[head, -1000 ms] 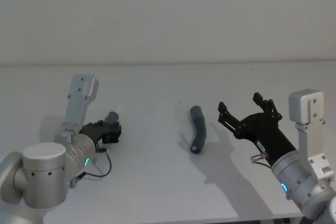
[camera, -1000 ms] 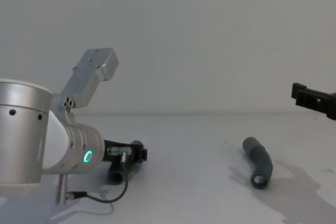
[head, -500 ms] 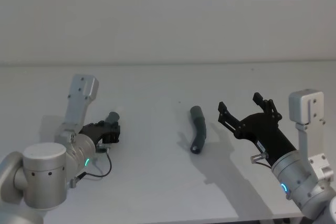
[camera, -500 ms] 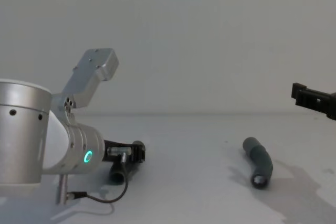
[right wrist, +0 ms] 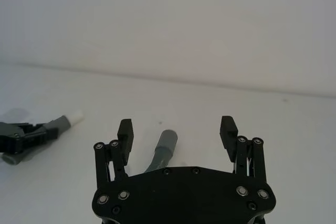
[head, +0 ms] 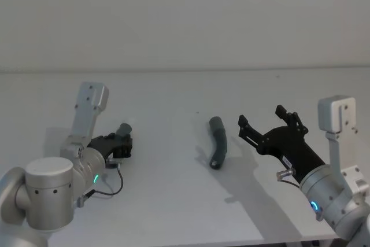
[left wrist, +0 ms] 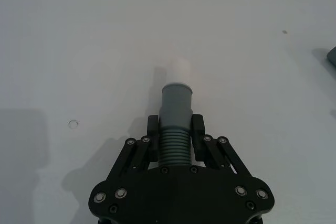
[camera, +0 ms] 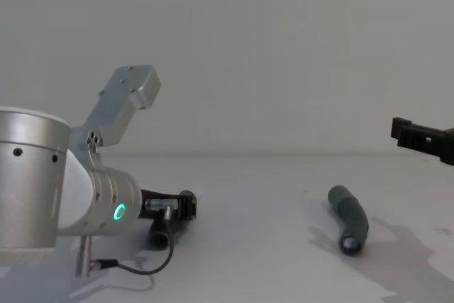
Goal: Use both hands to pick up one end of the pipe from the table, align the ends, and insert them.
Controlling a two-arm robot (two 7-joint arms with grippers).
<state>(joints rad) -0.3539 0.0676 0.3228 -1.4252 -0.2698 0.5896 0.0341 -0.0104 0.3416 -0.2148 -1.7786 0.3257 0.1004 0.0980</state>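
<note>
On the white table my left gripper is shut on one ribbed dark grey piece of the pipe. Its smooth cuff sticks out past the fingers, low over the table. The left gripper shows at the lower left of the chest view. The other pipe piece lies bent on the table near the middle, its open cuff end facing me. My right gripper hovers open just right of it, jaws spread wide with nothing between them. In the right wrist view the gripper frames that piece.
The table's far edge meets a plain pale wall. A thin black cable loops under my left wrist. A small dark speck marks the table behind the loose pipe piece.
My right gripper has drifted slightly left and down toward the loose pipe piece, still open. The left gripper and its held piece have stayed almost still.
</note>
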